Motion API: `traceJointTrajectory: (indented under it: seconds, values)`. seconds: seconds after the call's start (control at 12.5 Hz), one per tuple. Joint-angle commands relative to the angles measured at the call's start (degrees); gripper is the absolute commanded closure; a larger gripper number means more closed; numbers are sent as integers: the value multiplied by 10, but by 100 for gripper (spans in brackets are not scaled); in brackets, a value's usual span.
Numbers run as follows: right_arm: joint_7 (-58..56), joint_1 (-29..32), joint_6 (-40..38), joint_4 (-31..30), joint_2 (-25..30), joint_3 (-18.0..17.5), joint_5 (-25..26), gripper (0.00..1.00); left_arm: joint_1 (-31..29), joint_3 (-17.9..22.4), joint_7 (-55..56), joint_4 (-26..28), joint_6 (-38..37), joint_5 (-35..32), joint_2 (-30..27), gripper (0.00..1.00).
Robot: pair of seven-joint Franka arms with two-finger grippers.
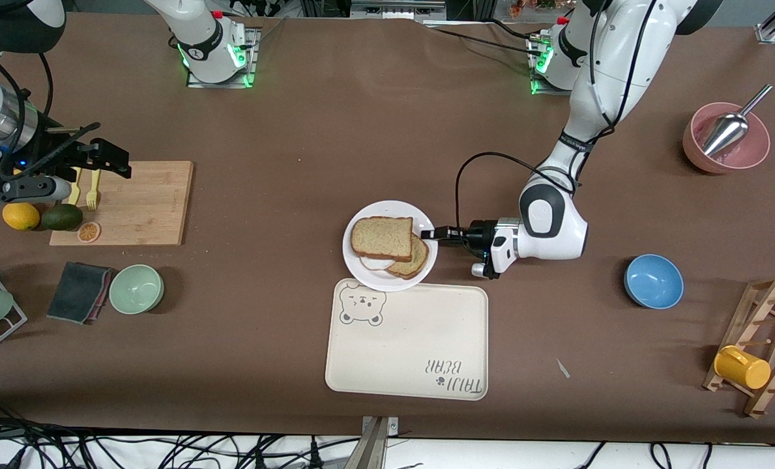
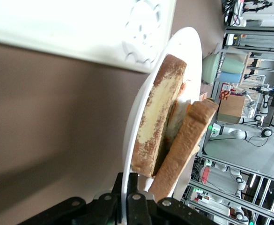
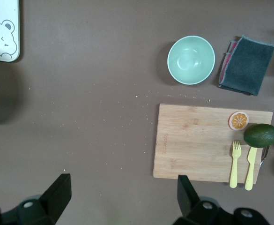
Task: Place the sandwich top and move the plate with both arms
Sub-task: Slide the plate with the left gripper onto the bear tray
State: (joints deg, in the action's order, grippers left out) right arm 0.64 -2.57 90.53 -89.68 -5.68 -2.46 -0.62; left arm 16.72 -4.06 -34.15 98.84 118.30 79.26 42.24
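On the cream tray, just nearer the front camera than the left tool, print reads "TAIJI BEAR", upside down in the front view, with one bear drawing. One white plate touches the tray's edge; the left tool is clenched on the plate rim at the left arm's side. Sandwich top lies flat on the plate, long axis running toward the left tool, overlapping one darker slice with an egg between. Right tool, fingers spread wide and holding nothing, hangs over the worktop by one cutting board; that arm waits. Three bowls: green, blue, pink.
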Motion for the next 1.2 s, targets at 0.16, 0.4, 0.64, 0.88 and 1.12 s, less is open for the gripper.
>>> traceJointTrajectory:
  seconds: [0.16,0.4,0.64,0.88,1.12]
  values:
    - [-5,0,6,-7,5,-3,8,0,-27,5,8,-94,-7,20,45,100]
    - [-6,1,7,-7,5,-3,8,0,-41,5,15,-194,15,22,111,100]
    - [-7,0,7,-7,5,-3,8,0,-40,5,51,-264,74,24,158,100]
    - [-5,0,8,-7,5,-3,8,0,-35,5,51,-309,102,65,194,100]
    - [-7,2,7,-8,4,-2,8,0,-24,4,51,-334,119,75,219,100]
